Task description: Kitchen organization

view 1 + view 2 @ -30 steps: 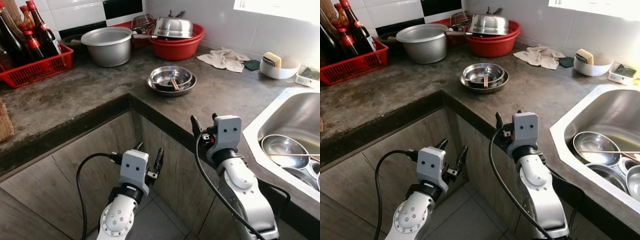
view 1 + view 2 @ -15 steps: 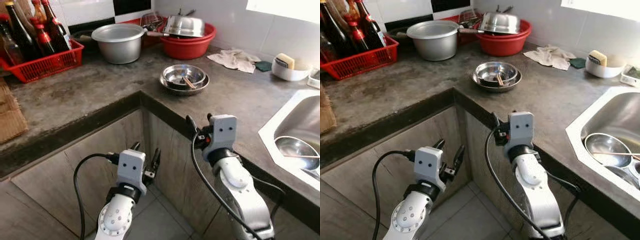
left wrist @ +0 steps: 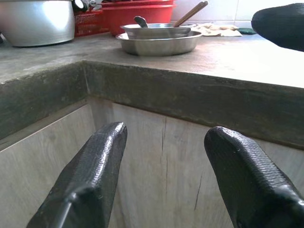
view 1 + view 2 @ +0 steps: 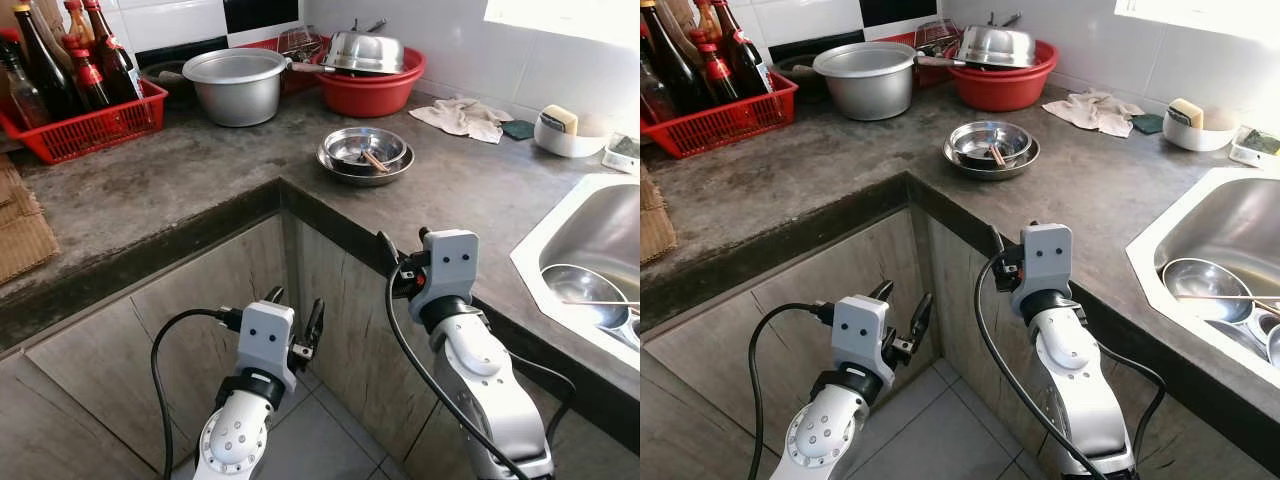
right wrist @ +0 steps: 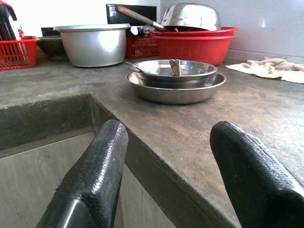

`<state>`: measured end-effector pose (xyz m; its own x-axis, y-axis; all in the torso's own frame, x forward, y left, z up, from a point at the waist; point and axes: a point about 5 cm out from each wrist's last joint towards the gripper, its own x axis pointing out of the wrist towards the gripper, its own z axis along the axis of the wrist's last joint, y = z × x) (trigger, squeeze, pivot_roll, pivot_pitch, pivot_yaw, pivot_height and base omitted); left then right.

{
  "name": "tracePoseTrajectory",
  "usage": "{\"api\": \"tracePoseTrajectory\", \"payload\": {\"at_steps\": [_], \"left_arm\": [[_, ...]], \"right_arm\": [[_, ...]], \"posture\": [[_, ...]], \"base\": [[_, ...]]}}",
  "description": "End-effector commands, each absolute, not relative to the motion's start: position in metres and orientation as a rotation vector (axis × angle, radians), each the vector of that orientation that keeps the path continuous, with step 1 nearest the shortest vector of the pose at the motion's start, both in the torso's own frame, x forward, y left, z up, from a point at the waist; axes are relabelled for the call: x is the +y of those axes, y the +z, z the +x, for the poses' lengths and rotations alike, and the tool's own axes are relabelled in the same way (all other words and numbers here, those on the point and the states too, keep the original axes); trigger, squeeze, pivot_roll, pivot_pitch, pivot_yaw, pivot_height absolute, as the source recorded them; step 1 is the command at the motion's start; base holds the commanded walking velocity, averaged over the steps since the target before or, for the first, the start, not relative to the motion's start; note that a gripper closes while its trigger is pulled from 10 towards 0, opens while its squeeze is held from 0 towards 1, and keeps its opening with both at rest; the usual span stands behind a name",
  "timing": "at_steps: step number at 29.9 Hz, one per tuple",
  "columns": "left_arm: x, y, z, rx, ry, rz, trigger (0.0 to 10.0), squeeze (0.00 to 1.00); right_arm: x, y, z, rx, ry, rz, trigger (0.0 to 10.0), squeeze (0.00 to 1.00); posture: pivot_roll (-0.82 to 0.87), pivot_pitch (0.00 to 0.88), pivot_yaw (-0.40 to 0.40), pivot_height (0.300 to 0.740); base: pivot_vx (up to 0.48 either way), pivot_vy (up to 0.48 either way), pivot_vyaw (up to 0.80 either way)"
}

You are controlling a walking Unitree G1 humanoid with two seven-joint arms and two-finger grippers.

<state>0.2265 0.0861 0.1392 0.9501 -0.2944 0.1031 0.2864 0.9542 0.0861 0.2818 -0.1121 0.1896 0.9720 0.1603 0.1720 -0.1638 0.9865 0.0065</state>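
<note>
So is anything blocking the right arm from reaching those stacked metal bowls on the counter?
Nothing visible is. The right gripper, fingers open, sits at the counter edge, and only bare counter lies between it and the stacked bowls.

Left gripper [image 4: 296, 322] low, agape; right gripper [image 5: 168, 166] likewise

You see: worktop [image 4: 160, 185], mottled dark grey; stacked bowls [image 4: 365, 155], silver steel; basin [image 4: 370, 92], red; crate [image 4: 85, 125], red mesh; pot [image 4: 236, 85], dull silver; cloth [image 4: 462, 116], off-white; cabinet fronts [image 4: 190, 330], pale wood grain.
</note>
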Motion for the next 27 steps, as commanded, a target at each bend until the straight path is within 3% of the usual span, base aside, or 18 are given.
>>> {"api": "tracePoseTrajectory", "payload": {"at_steps": [1, 20, 27], "left_arm": [[0.085, 0.141, 0.226, -0.118, -0.303, 0.080, 10.0, 0.00], [0.086, 0.138, 0.224, -0.113, -0.309, 0.088, 10.0, 0.00], [0.087, 0.136, 0.226, -0.097, -0.295, 0.085, 10.0, 0.00]], "right_arm": [[-0.109, 0.191, 0.284, -0.169, 0.177, 0.014, 10.0, 0.00], [-0.112, 0.198, 0.290, -0.200, 0.169, 0.011, 10.0, 0.00], [-0.123, 0.199, 0.294, -0.204, 0.123, -0.009, 10.0, 0.00]], "posture": [[0.04, 0.087, -0.024, 0.740], [0.04, 0.083, -0.024, 0.740], [0.04, 0.083, -0.026, 0.740]], "base": [[0.300, 0.000, 0.00], [0.389, 0.000, 0.00], [0.037, 0.000, 0.00]]}}
